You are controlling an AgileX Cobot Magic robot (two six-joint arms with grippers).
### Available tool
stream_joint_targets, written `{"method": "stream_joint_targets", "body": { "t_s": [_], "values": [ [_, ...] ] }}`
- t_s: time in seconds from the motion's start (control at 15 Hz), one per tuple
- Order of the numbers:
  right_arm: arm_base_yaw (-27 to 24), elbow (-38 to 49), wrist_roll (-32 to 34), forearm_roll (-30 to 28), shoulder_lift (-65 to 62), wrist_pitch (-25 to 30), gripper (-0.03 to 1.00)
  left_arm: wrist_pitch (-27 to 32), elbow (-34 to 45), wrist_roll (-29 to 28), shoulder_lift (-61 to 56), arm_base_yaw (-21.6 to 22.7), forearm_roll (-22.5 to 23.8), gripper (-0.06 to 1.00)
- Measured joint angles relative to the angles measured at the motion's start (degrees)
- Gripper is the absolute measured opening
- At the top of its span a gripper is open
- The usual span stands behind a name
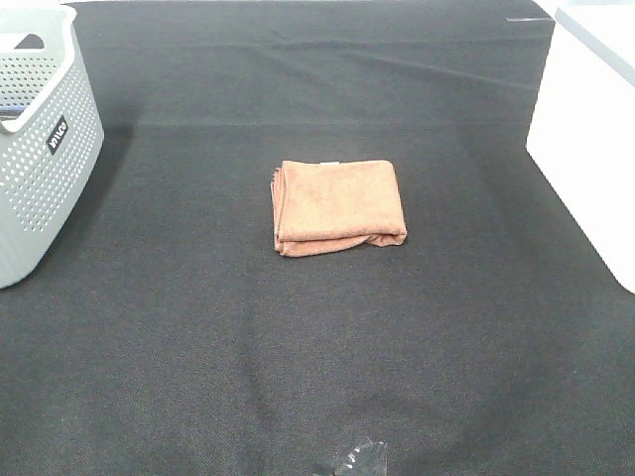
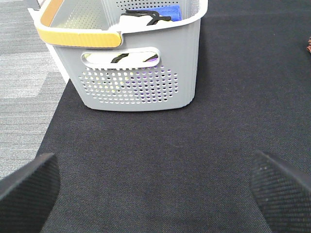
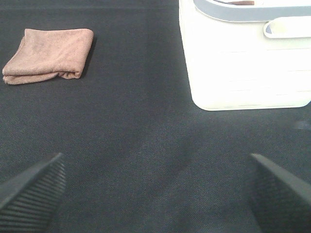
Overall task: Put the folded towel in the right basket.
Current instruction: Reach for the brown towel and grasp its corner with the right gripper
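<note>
Exterior high: folded towel [image 1: 339,205] lies flat on the black cloth [image 1: 198,347], well apart from the white right basket [image 1: 585,149], untouched. My right gripper [image 3: 155,158] is spread wide and empty, near that basket. My left gripper [image 2: 155,160] is spread too, empty, facing the grey basket [image 2: 141,82], on the towel's far side from the white basket. Step looks like reach, right arm. I should drop over the thick folded edge, pinch all layers so nothing unfolds, then lift above the white basket's rim before letting go.

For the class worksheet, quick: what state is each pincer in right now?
Left pincer: open, holding nothing.
Right pincer: open, holding nothing.
</note>
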Motion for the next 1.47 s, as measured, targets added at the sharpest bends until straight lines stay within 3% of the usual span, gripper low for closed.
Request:
{"method": "stream_joint_targets", "body": {
  "t_s": [0.47,0.8,1.07,1.47],
  "values": [
    [0.00,0.00,0.00,0.00,0.46,0.00,0.95,0.00,0.00,0.00,0.00,0.00,0.00,0.99],
    [0.00,-7.73,0.40,1.60,18.79,0.11,0.95,0.00,0.00,0.00,0.00,0.00,-0.06,0.99],
    [0.00,-23.32,0.63,9.17,38.62,3.50,0.94,0.00,0.00,0.00,0.00,0.00,-0.06,0.99],
    [0.00,-31.00,1.43,19.19,52.94,3.27,0.94,0.00,0.00,0.00,0.00,0.00,-0.06,0.98]
  ]
}}
